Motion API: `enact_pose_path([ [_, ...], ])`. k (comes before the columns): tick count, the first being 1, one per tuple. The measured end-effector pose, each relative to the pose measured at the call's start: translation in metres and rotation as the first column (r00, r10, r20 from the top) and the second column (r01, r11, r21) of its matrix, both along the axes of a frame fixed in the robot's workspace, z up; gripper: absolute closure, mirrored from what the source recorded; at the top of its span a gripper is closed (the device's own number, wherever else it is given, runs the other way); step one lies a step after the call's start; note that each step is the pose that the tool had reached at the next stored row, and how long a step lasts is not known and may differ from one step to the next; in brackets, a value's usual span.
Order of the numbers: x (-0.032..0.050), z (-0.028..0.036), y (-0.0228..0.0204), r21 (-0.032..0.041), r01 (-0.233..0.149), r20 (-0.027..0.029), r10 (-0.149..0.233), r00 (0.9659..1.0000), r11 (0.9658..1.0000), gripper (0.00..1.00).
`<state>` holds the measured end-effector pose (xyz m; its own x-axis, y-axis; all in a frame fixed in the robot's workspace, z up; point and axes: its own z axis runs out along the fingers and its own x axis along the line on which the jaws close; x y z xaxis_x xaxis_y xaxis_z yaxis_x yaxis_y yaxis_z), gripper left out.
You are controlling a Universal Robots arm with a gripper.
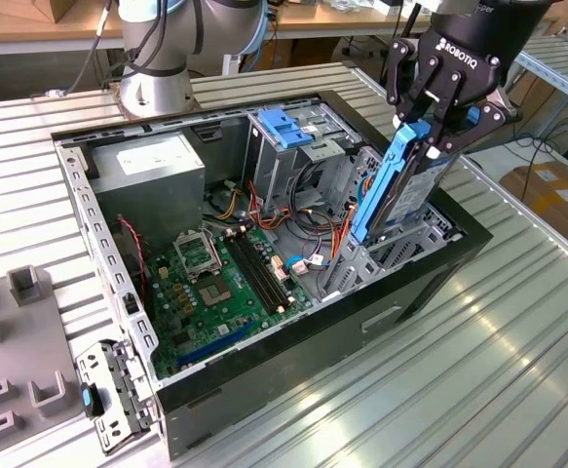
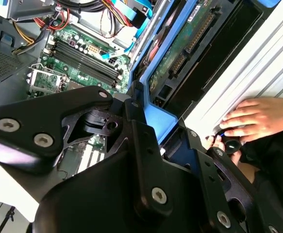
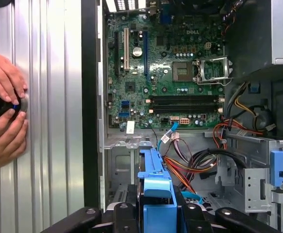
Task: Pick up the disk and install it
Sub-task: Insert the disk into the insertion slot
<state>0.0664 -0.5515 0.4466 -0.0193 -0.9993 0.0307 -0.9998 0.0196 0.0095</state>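
In the exterior view my gripper (image 1: 437,119) hangs over the right end of the open computer case (image 1: 264,375) and is shut on the disk (image 1: 418,190). The disk is a silver-grey drive in a blue carrier (image 1: 383,190). It stands on edge and tilted, with its lower end down among the grey drive bay metal (image 1: 400,249). The second wrist view shows the disk's green circuit side (image 2: 180,48) and blue carrier (image 2: 156,114) running away from my black fingers (image 2: 141,141). In the first wrist view the blue carrier (image 3: 156,189) sits between my fingers (image 3: 122,216).
Inside the case lie the green motherboard (image 1: 215,283), a grey power-supply box (image 1: 152,171), a tall metal cage with a blue latch (image 1: 285,127) and loose cables (image 1: 313,239). A person's hands (image 3: 3,116) hold a small black object on the ribbed table (image 1: 478,370) beside the case.
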Motion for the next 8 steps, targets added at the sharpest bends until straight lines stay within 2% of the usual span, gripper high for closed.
enact_pose_path([
  [4, 0.0002, -0.0024, -0.0003, 0.001, 0.001, -0.0004, -0.001, 1.0, 1.0, 0.63],
  [8, 0.0003, -0.0021, -0.0002, 0.0001, 0.001, -0.0008, -0.001, 1.0, 1.0, 0.63],
])
